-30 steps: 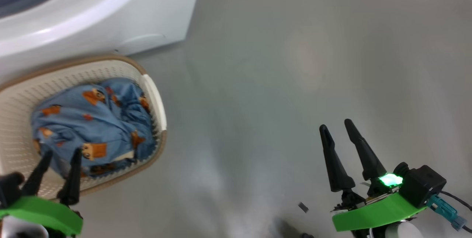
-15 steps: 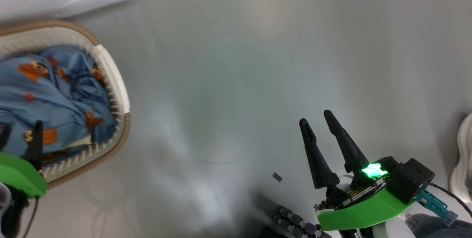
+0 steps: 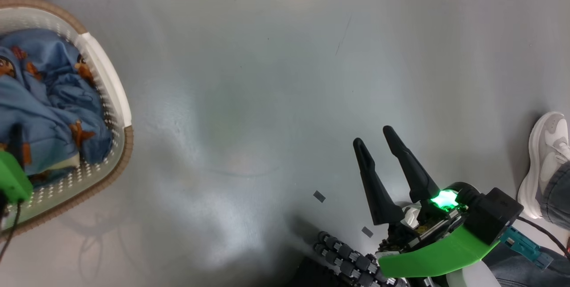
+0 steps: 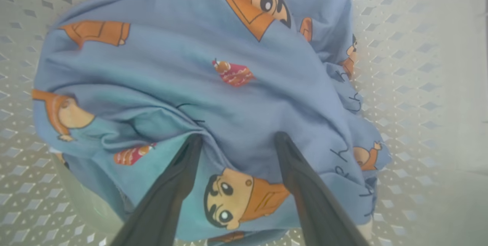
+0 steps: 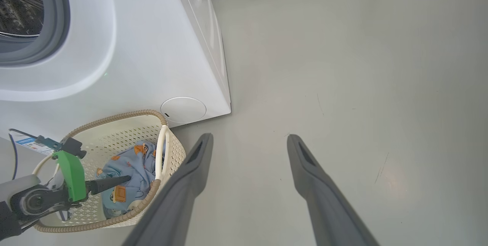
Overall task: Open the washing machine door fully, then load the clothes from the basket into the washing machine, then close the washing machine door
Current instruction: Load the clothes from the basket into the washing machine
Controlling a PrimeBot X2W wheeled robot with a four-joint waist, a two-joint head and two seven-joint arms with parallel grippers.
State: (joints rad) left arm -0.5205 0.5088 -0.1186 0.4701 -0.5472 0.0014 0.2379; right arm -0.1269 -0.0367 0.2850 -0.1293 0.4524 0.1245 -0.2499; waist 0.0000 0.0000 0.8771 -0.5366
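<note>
Left tool point(image 4: 237, 138) spread wide, both tips above the clothes point(image 4: 244, 40), which lie bunched in the basket point(image 4: 404, 86) right beneath it. Right tool point(image 3: 373, 136) also spread, holding nothing, over grey floor point(image 3: 267, 78); washing machine point(image 5: 152, 47) ahead-left of it

Bright even light, floor point(image 3: 276, 100) glare, blurred wide-angle edges.

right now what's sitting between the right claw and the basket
Bare grey floor runs from the right claw to the basket in the head view. Two small dark scraps lie on the floor near the claw, just off that line.
</note>
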